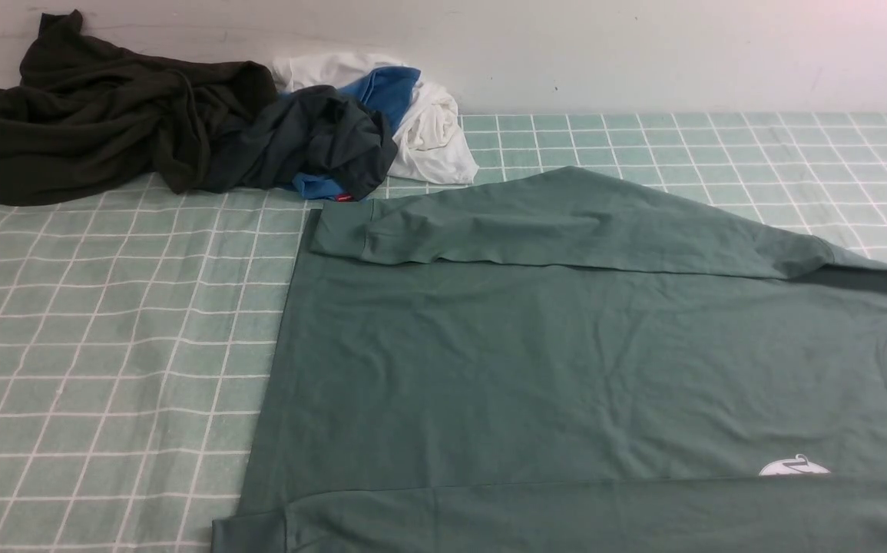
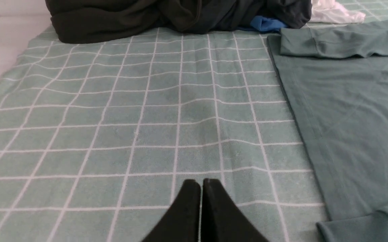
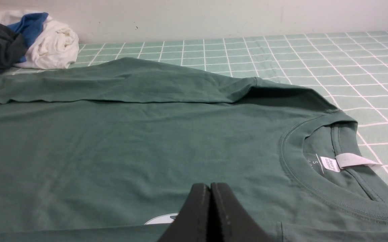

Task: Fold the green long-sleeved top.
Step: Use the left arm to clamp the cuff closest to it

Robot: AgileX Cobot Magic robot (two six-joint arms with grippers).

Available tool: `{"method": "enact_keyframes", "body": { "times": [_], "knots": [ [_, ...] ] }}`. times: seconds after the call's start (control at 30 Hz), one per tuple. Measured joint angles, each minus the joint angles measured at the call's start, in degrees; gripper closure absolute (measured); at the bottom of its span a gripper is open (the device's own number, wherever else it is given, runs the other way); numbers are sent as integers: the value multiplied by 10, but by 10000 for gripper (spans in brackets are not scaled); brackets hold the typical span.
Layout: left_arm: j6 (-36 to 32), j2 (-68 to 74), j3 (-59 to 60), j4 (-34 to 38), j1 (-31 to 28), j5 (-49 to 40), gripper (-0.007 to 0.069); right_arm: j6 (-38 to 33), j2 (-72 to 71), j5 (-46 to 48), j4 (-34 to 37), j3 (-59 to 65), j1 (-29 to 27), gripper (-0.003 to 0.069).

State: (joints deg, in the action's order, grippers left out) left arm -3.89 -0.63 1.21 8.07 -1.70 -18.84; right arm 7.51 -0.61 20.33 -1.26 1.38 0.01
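The green long-sleeved top (image 1: 566, 369) was spread flat on the desk's checked cloth (image 1: 105, 322), from the middle to the right, with both sleeves laid across its body. The left end effector (image 2: 201, 183) was seen with its jaws pressed together over bare cloth, apart from the top's hem edge. The right end effector (image 3: 210, 186) was likewise closed on nothing. It was held short of the chest and the white print (image 3: 160, 220).
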Motion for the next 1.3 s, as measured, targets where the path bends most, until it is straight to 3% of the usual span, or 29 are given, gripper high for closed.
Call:
{"method": "enact_keyframes", "body": {
  "times": [0.13,0.3,0.47,0.53,0.67,0.8,0.93,1.0,1.03,1.1,1.13,1.2,1.27,1.3],
  "knots": [
    [59,0,5,175,0,11,627,10,0,1,39,0,0,673],
    [104,0,5,398,0,37,627,76,0,5,215,0,0,673],
    [94,0,5,457,0,43,627,126,0,10,403,-1,0,673],
    [92,0,5,463,0,43,627,125,0,5,444,-1,0,673],
    [52,0,4,464,0,40,627,104,0,-25,441,0,0,673],
    [-67,0,-35,464,0,13,627,70,0,-55,422,-1,0,673],
    [-193,53,-105,458,0,-29,627,-50,4,-19,394,-58,0,673],
    [-214,86,-126,448,0,-47,627,-83,21,-9,382,-88,0,673],
    [-240,162,-187,404,0,-96,627,-139,74,17,350,-145,0,673],
    [-249,204,-214,381,0,-128,627,-163,108,37,332,-175,0,673],
    [-259,280,-281,311,0,-198,627,-200,167,86,295,-235,0,673],
    [-261,312,-321,280,0,-232,627,-214,206,121,276,-270,0,673],
    [-260,413,-414,186,3,-348,627,-233,309,227,232,-357,4,673],
    [-259,419,-419,179,4,-348,627,-233,316,235,232,-362,4,673]
  ]
}}
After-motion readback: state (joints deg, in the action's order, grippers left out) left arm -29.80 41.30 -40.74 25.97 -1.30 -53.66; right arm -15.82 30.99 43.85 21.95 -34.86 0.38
